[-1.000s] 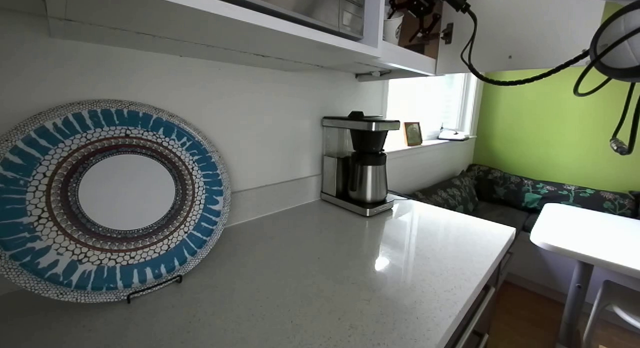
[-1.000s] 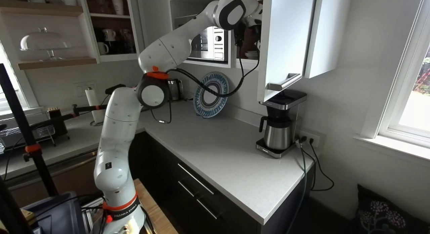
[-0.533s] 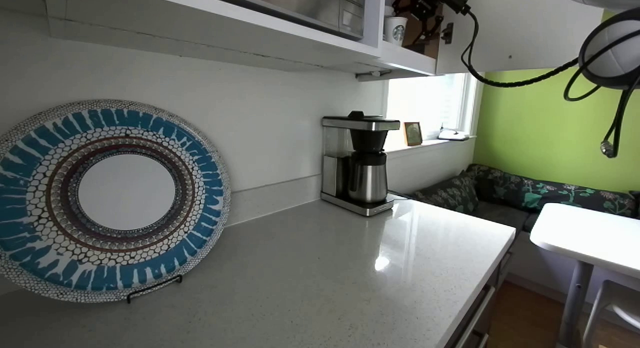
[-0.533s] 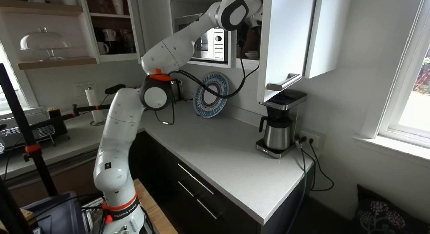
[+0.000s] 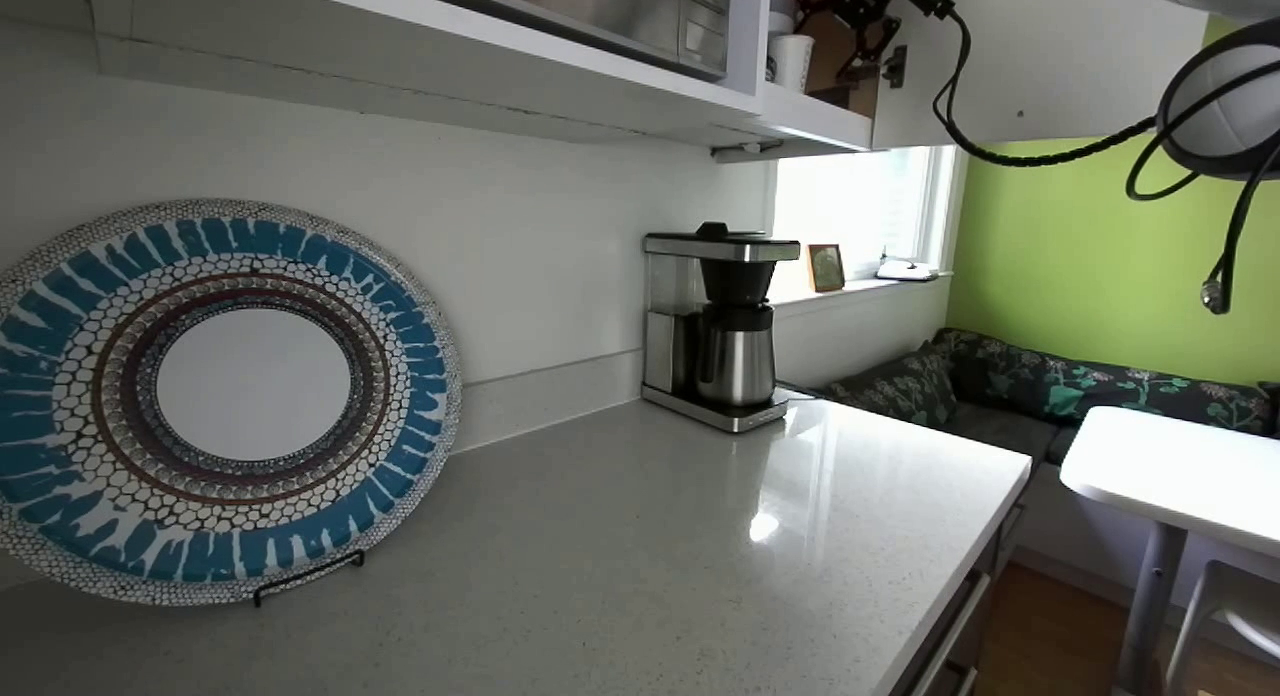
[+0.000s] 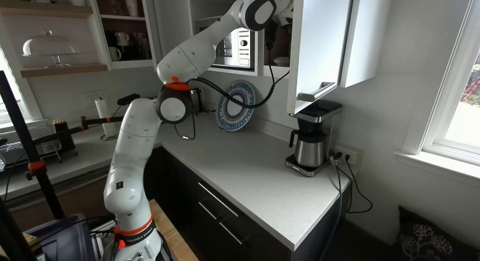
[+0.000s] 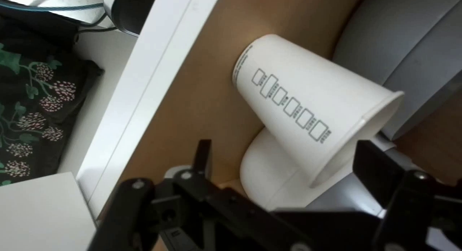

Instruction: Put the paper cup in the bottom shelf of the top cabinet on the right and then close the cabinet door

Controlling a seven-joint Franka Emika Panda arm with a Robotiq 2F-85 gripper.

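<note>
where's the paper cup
The paper cup is on the bottom shelf, right of centre in the wrist view, beside grey dishes; in an exterior view, just right of the white divider.

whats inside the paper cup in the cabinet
In the wrist view, the mouth of the paper cup shows a strip of bare, pale inner wall. The near side hides the bottom, and a black fingertip overlaps the mouth's edge, so whether anything lies deeper can't be told.
</note>
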